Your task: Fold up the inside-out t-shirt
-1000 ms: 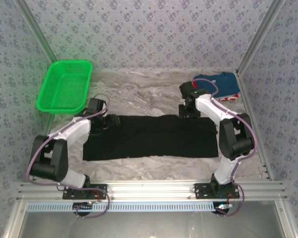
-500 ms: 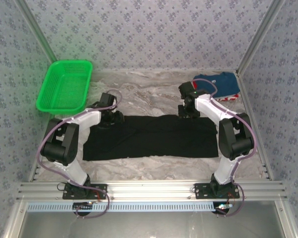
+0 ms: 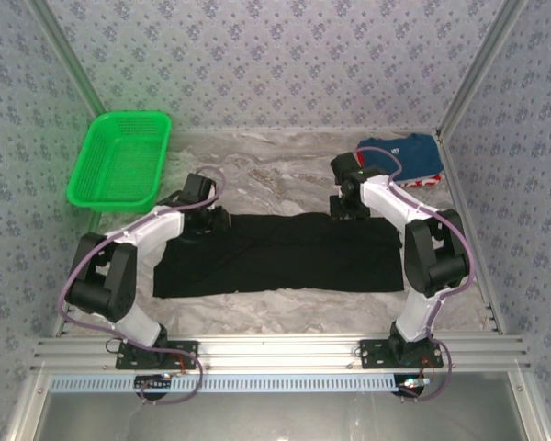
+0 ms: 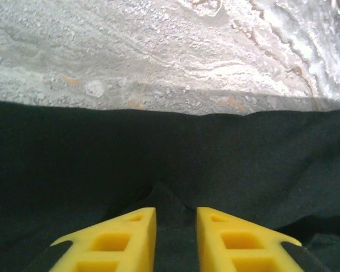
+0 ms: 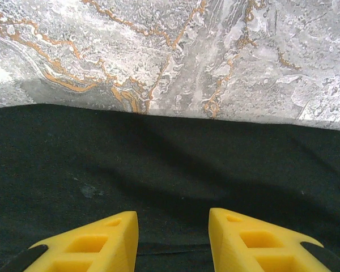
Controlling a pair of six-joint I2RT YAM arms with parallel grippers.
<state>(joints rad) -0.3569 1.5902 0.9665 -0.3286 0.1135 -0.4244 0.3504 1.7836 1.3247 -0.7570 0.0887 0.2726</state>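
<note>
The inside-out t-shirt (image 3: pixel 275 257) lies as a long black strip across the middle of the marble table (image 3: pixel 275 175). My left gripper (image 3: pixel 205 223) sits on its far left edge. In the left wrist view the yellow fingers (image 4: pixel 130 232) stand close together, and a raised ridge of black cloth (image 4: pixel 170 195) lies loose below them at the left gripper (image 4: pixel 176 212). My right gripper (image 3: pixel 349 209) rests on the far edge towards the right. In its wrist view the right gripper (image 5: pixel 173 218) has black cloth (image 5: pixel 170 164) between its fingers, with a fold line low in the gap.
A green basket (image 3: pixel 119 161) stands at the back left. A folded blue shirt with red trim (image 3: pixel 404 156) lies at the back right by the frame post. Patterned walls close in the back and both sides.
My left arm swung right onto the shirt's far left edge and its jaws narrowed but are still partly open. The right arm has stayed still.
</note>
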